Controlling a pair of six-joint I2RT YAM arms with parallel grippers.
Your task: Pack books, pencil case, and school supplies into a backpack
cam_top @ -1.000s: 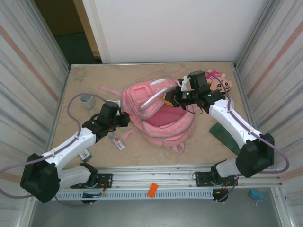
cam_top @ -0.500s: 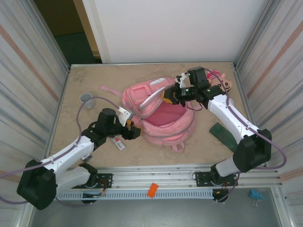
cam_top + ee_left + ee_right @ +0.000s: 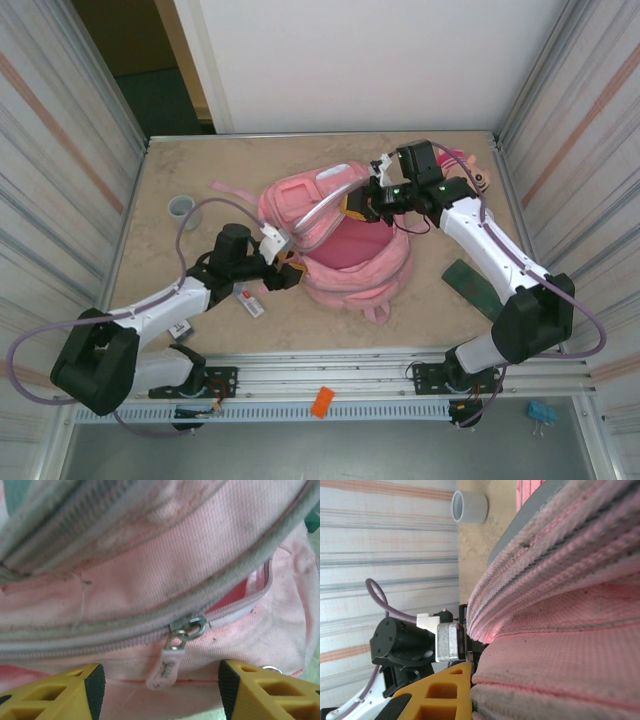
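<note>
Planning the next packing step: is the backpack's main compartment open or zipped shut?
Open: in the top view the backpack gapes, darker pink lining showing, the right gripper pinching its flap up.

No wording, brand or number can be read anywhere; the small whitish pack point(image 3: 249, 301) on the counter point(image 3: 180, 170) carries red marks too small to make out; a dark mark on the white link of the left arm point(image 3: 178, 322) is just as illegible; the zip pull point(image 3: 167, 672) of the backpack point(image 3: 150, 575) bears faint marks, too blurred to read.
</note>
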